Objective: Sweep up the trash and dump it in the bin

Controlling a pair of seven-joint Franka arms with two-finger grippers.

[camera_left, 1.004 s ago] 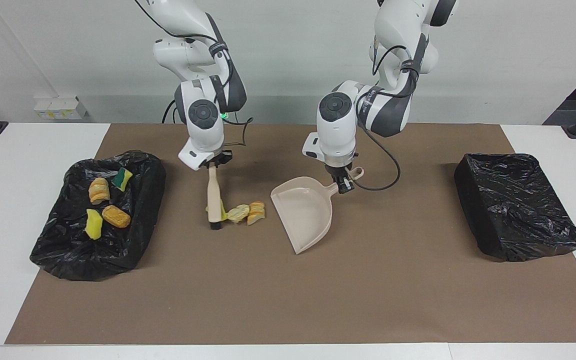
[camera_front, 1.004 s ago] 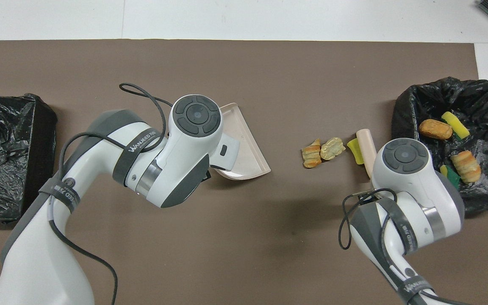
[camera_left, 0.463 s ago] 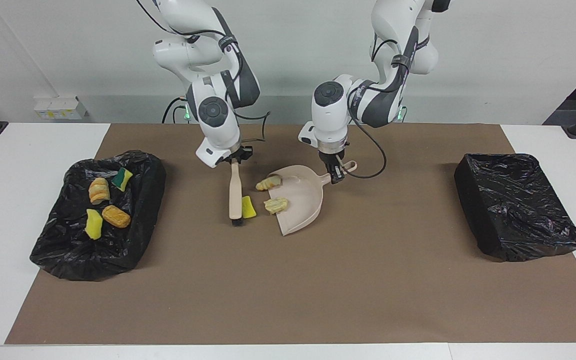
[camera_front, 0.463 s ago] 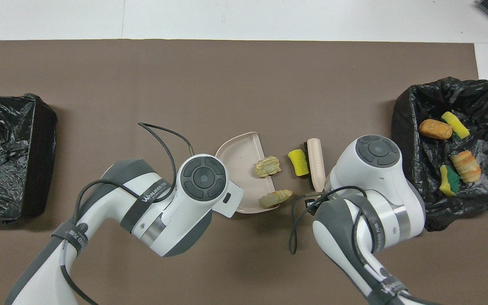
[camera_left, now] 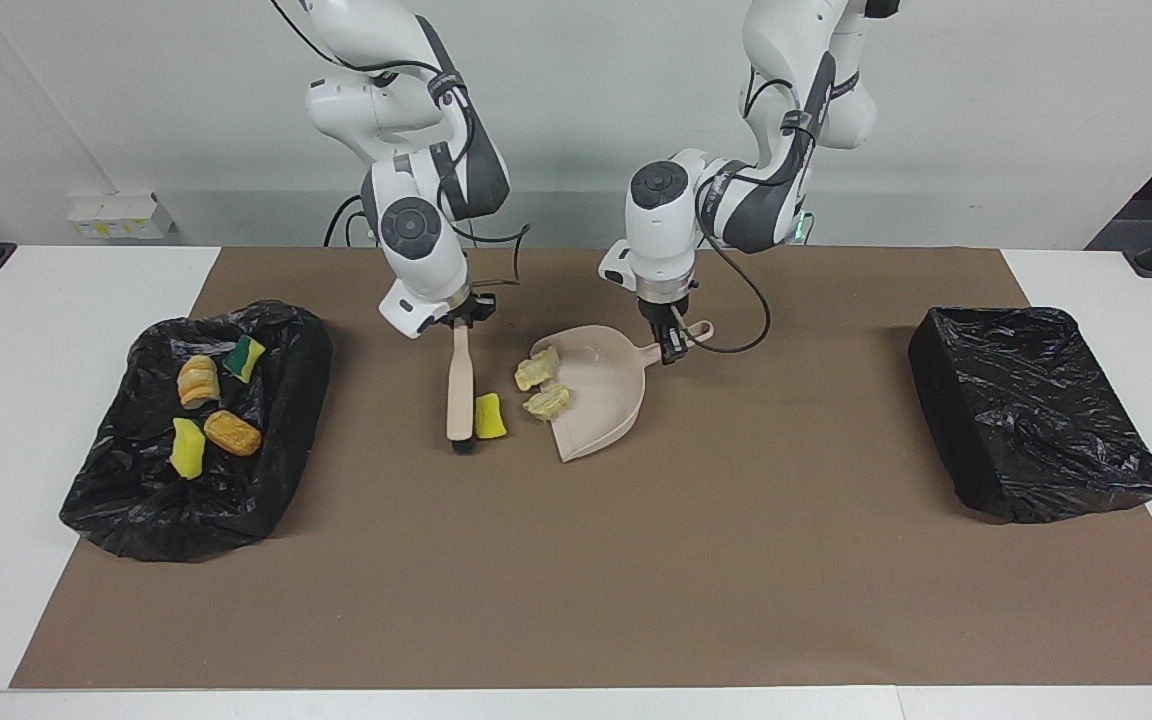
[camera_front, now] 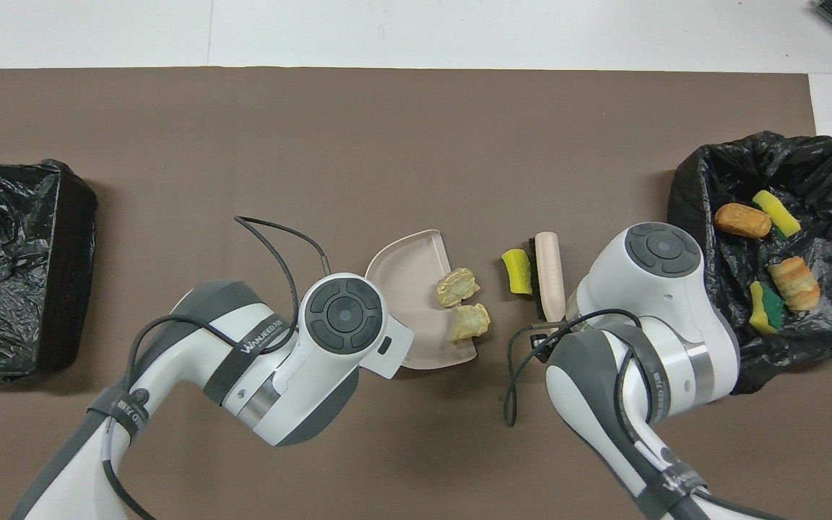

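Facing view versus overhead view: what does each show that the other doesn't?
Only the facing view shows the right gripper shut on the beige brush and the left gripper shut on the beige plastic dustpan handle; overhead, the arms' wrists cover both. Only the facing view shows the pan's whole curved back wall. Both show two tan chunks at the pan's mouth and a yellow sponge piece against the brush.

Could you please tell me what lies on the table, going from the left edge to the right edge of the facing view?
Bin holding four scraps → brush → yellow sponge piece → two tan chunks at the dustpan's mouth → dustpan → second black-lined bin.
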